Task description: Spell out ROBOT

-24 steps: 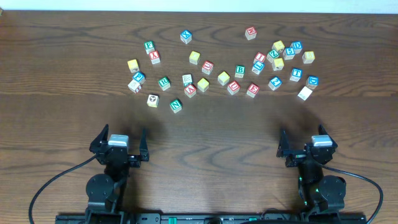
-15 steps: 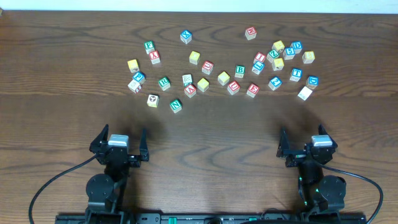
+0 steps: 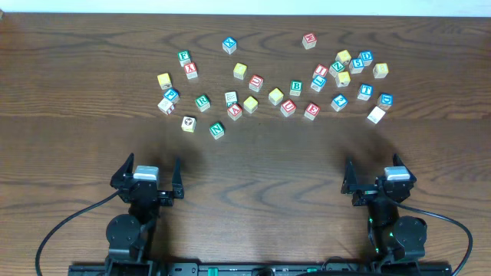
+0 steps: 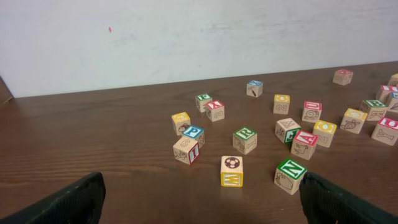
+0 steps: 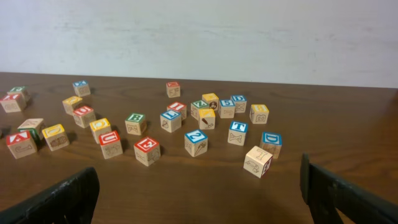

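1. No change to call over the last second: both arms sit parked at the near edge and no cube has shifted. By my read, the spelling hasn't started, and all five letters have yet to be picked.
2. Far left, the left gripper (image 3: 153,163) has its black fingers spread wide with nothing between them, well short of the cubes.
3. Next, the R cube (image 3: 202,101) sits in the left cluster. From the left wrist it shows as pale wood with a green-framed top (image 4: 245,139) and line drawings on its sides. It stands free of its neighbours.
4. The N cube (image 3: 217,129) lies near that arm. It's green too, but it isn't wanted.
5. In the centre are two yellow cubes (image 3: 251,104) and (image 3: 276,96), close together. I can't read their letters from above, so calling them the O's is only a guess.
6. Just right of centre is the B cube (image 3: 295,87), green-topped with square edges, clear in the right wrist view (image 5: 135,123).
7. Further right, the T cube (image 3: 366,91) has a blue frame (image 5: 237,132) and sits in a tighter crowd.
8. Far right, the right gripper (image 3: 374,167) is also spread and carrying nothing.
9. The table (image 3: 253,161) is dark, matte woodgrain, and its near half offers room for the row.
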### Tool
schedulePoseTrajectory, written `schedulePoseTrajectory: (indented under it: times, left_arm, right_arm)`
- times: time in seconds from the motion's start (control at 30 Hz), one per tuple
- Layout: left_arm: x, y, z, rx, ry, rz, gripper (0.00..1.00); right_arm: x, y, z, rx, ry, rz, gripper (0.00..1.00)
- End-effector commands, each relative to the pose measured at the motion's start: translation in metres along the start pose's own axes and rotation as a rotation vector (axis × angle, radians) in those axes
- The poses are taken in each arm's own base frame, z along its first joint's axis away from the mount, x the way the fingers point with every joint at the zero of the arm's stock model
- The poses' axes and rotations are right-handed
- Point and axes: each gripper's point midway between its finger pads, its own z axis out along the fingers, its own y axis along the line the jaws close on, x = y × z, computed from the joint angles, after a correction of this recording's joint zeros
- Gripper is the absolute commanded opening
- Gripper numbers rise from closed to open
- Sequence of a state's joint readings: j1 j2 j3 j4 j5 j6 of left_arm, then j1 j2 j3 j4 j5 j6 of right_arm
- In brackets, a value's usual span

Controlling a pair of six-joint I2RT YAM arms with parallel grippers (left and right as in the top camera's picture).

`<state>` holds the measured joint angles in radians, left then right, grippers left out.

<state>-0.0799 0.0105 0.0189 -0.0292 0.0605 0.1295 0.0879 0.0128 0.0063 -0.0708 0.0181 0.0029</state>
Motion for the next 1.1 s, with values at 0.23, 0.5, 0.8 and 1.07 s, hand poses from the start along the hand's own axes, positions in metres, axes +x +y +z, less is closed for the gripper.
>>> schedulePoseTrajectory:
  times: [0.23,0.5,0.8,1.07]
  left_arm:
    - [0.015,0.001,0.001,-0.003,0.046,0.004,0.98]
    - [0.011,0.005,0.001,-0.026,0.031,0.061,0.98]
    - [0.018,0.012,0.000,-0.066,0.064,0.137,0.98]
    - [0.019,0.012,0.000,-0.067,0.068,0.137,0.98]
  right_arm:
    - [0.001,0.000,0.000,0.000,0.004,-0.011,0.99]
    - [0.001,0.000,0.000,0.000,0.004,-0.011,0.99]
    - [0.001,0.000,0.000,0.000,0.004,-0.011,0.99]
    - [0.001,0.000,0.000,0.000,0.004,-0.011,0.99]
